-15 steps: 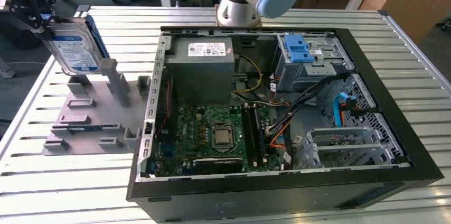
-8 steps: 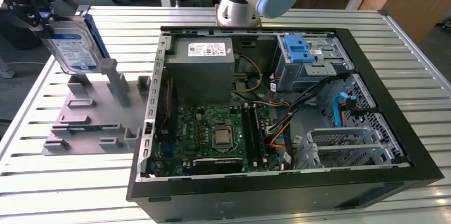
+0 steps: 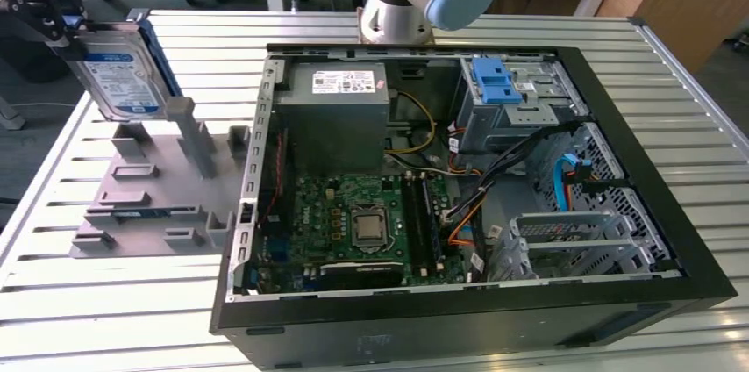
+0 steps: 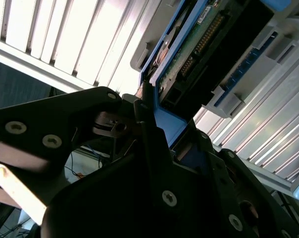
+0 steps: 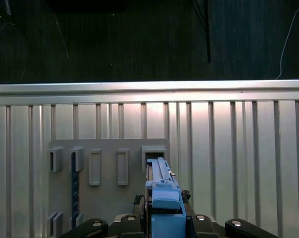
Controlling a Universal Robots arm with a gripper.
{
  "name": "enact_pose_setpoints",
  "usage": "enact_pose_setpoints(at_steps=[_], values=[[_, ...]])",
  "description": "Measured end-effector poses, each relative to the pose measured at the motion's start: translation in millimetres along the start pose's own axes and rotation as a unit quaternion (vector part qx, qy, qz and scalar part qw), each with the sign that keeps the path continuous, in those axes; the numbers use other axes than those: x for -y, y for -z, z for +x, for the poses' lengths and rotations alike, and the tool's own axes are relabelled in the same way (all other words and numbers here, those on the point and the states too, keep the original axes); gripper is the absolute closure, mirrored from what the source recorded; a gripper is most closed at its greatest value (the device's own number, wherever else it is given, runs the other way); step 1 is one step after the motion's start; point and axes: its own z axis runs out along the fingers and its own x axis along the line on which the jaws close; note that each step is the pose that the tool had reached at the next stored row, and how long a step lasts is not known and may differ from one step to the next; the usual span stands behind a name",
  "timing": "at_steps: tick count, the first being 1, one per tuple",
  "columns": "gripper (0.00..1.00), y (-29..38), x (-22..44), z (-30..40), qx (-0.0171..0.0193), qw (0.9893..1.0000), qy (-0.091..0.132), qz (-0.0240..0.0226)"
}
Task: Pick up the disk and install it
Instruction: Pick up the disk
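The gripper [image 3: 65, 37] pinches the disk [image 3: 121, 74] tight at the exterior view's upper left, holding it tilted over the grey holder [image 3: 140, 205] on the bench [image 3: 117, 319]. The open computer case [image 3: 445, 319] lies just beside, toward the exterior view's right.

A slatted metal table [image 3: 105, 319] carries everything; its long ribs run across the exterior view and show as upright bars in the first wrist view. Two things lie directly on it: a black computer case [image 3: 468, 324] on its side with the open panel facing up, and just beside it, on the exterior view's left, a flat grey holder plate [image 3: 140, 214] with raised slots and posts. The robot arm's base [image 3: 392, 21] rises at the table's far edge, behind the case.
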Motion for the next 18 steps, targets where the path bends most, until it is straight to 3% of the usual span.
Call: enact_pose_setpoints(at_steps=[18], values=[[0.64, 15.5, -0.2, -0.5, 0.0000, 1.0000, 0.000, 0.0000]])
